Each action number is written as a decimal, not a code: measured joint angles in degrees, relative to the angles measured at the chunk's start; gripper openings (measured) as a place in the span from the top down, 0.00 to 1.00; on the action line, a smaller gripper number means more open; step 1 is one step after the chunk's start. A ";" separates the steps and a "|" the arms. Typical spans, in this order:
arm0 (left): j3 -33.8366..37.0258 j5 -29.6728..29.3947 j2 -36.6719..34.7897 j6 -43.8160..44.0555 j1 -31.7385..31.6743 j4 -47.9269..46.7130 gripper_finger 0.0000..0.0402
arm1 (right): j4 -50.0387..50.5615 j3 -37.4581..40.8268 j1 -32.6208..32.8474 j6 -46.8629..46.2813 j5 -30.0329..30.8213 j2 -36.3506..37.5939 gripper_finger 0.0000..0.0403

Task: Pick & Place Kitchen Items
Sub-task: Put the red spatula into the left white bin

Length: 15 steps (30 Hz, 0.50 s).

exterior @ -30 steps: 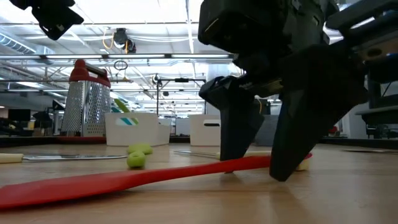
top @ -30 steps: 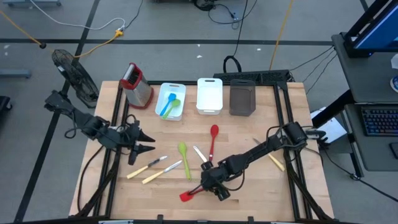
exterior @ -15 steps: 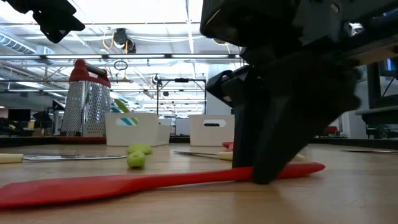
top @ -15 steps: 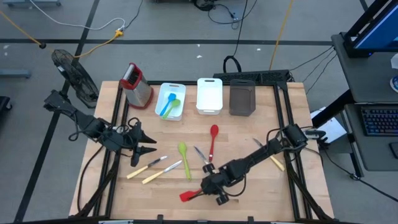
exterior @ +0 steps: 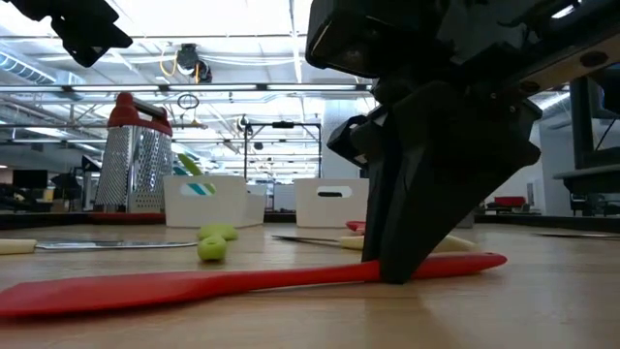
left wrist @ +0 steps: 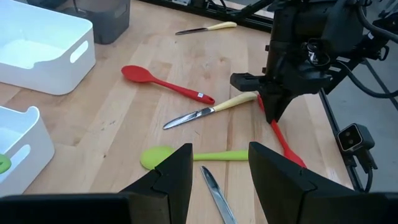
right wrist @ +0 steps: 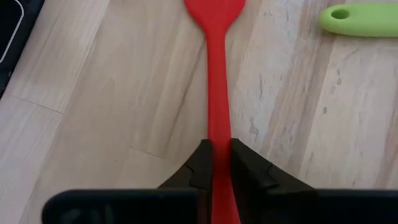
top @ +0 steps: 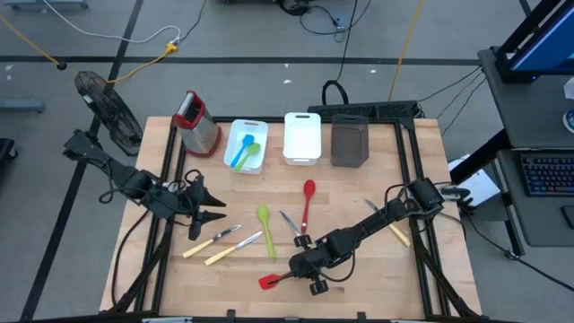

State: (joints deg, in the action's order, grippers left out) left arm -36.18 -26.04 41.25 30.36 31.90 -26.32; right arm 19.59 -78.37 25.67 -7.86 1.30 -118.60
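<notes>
A red spatula [top: 273,279] lies near the table's front edge, and my right gripper [top: 303,266] is shut on its handle. The right wrist view shows the spatula [right wrist: 217,74] running away from the fingers. On the table around it lie a red spoon [top: 308,202], a green spoon [top: 265,226] and several yellow-handled knives [top: 235,247]. At the table's left, my left gripper [top: 215,205] hovers open with nothing between its fingers. One white bin [top: 244,145] at the back holds a blue and a green utensil. My right gripper pinches the spatula's handle [right wrist: 219,146] between its two fingers [exterior: 402,237], toward the handle's free end. The fingers slant down from the table's right and lie across the handle. The spatula lies along the table, its blade [exterior: 58,296] flat on the wood.
At the back stand a red-topped metal grater [top: 199,123], a second white bin [top: 302,136] and a dark grey bin [top: 350,142]. Another knife [top: 392,226] lies beside the right arm. Bare wood shows at the front left.
My right gripper has shut: its fingers stood wide apart on either side of the red handle and now pinch it. The wrist has rolled a little. The spatula has stayed on the table.
</notes>
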 joint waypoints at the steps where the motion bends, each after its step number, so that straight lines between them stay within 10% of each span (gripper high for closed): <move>1: 0.00 0.00 0.00 0.04 0.01 0.00 0.60 | -0.57 0.00 0.00 -0.09 -0.06 0.43 0.94; 15: 0.00 0.14 -0.02 -0.03 0.00 1.42 0.60 | 1.16 0.23 -1.28 -1.53 0.50 7.30 0.99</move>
State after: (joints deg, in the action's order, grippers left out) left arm -36.18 -25.90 41.23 30.33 31.90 -24.90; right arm 20.76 -78.14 24.39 -9.39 1.80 -111.30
